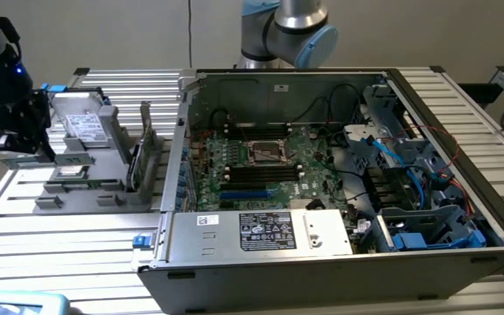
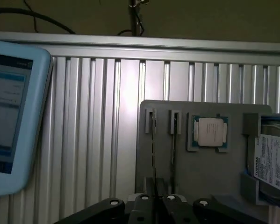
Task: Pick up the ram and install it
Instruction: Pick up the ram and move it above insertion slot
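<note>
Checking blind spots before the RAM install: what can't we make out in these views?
ram: edge-on in wrist view, chips and label hidden.
hard drive: cut off by wrist view's edge.
memory slots: too small in exterior view to judge latches.

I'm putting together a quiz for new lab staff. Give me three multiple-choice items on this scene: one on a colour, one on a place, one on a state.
1. What colour is the frame of the tablet?
A. red
B. light blue
C. black

2. Where does the silver chip lie?
A. on the tablet
B. on the floor
C. in the grey tray

3. How does the computer case stand?
A. shut
B. open, with the circuit board in sight
C. wrapped in foil

Answers:
1 B: its rim is pale blue.
2 C: it sits in a recess of the tray.
3 B: the board shows through the open side.
</note>
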{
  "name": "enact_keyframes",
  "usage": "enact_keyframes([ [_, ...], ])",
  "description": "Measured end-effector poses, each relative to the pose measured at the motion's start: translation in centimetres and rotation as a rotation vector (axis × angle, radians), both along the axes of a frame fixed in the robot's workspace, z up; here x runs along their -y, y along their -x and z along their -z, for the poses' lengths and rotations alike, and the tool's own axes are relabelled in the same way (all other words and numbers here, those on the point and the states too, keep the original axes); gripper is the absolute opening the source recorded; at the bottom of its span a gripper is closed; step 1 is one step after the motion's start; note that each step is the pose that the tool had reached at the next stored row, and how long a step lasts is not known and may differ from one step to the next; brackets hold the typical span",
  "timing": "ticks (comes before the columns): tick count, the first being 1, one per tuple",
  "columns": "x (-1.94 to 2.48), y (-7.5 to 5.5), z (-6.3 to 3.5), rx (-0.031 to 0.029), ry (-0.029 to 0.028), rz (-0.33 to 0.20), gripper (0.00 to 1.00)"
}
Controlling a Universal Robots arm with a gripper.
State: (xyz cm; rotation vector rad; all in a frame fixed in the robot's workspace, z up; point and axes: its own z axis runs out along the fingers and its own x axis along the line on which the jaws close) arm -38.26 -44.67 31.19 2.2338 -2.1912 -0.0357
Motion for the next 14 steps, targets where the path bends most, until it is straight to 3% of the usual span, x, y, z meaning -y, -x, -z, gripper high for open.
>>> enact_keyframes([
  [7, 0.07, -0.3, -2.96, -0.0046, 0.005, 0.011, 0.13],
  [14, 0.36, -0.9, -5.87, -0.015, 0.0079, 0.016, 0.13],
])
